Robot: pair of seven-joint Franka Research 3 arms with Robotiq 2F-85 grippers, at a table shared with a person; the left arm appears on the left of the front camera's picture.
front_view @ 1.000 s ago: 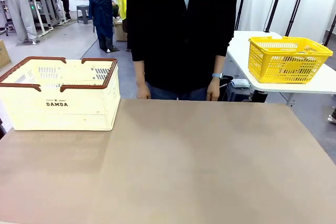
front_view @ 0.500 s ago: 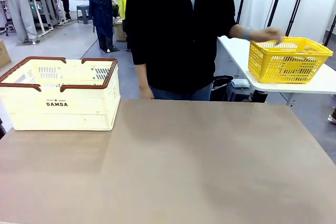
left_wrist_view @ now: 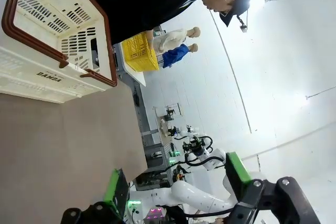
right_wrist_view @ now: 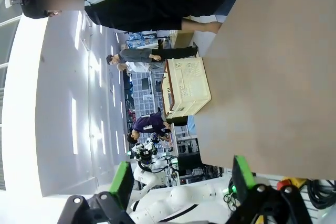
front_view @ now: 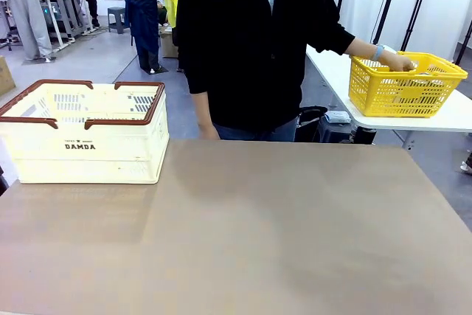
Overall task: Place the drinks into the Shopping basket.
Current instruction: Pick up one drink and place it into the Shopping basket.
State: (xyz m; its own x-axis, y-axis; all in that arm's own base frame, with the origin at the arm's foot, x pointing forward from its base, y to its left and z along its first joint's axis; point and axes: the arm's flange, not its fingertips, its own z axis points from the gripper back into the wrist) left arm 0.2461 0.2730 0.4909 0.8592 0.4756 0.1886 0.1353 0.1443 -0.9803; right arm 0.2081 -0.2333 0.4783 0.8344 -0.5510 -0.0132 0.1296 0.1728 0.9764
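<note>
At table's [front_view: 295, 241] left, Shopping basket [front_view: 85, 145], left hand [left_wrist_view: 176, 178] spread wide (right hand [right_wrist_view: 182, 178] too).

The shopping basket [front_view: 110, 160] sits far left on my bench [front_view: 295, 241]; beyond, to my right, a person's hand [front_view: 399, 62] is in a mesh basket [front_view: 402, 97] on a side table [front_view: 457, 117].

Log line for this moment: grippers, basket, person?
left gripper: open | right gripper: open | Shopping basket: on table, left | person's hand: at yellow basket

table [front_view: 295, 241]: tan top | on it: Shopping basket [front_view: 82, 134], upright, far-left corner
</note>
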